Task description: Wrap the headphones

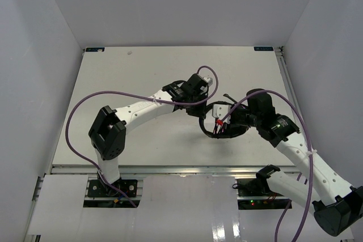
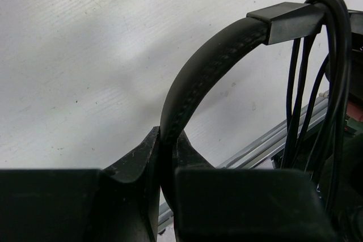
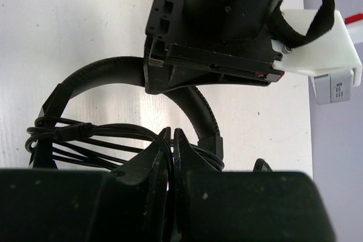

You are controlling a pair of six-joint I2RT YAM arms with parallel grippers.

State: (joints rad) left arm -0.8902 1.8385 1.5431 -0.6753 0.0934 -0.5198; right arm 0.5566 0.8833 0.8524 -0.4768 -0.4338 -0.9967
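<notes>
Left wrist view: your left gripper [image 2: 169,140] is clenched on the headband [image 2: 195,75], steadying the headphones [image 1: 218,123] as a frame for winding.
Cord [image 3: 85,134]: several strands hang bunched across the headband.
Right gripper [image 3: 172,135]: fingers pressed together at the bundle; whether they pinch a strand, you cannot tell.
Location: headphones are held up in the air, right of the table's middle and toward the front, between both grippers.
</notes>
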